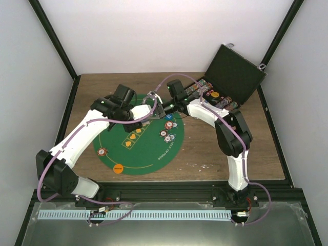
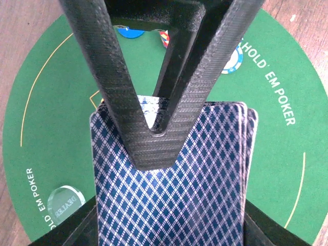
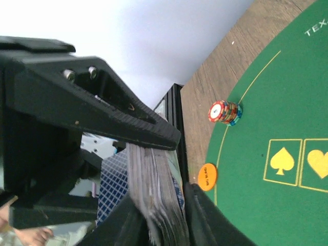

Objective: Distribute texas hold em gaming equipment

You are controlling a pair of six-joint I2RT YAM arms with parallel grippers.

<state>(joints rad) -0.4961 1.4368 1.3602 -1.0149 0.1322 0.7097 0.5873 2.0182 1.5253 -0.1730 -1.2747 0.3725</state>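
A thick deck of playing cards with blue diamond backs is held above the green mat between both grippers. My left gripper is shut on the deck's side edges. My right gripper is shut across the deck's thickness, with one of its fingers lying on the top card. In the top view the grippers meet over the mat's far half, left gripper and right gripper. Chip stacks sit on the mat's right. One stack and an orange disc sit on the left.
The black hinged case stands open at the back right with rows of chips in it. A clear dealer button and a blue disc lie on the mat. Black frame rails border the wooden table.
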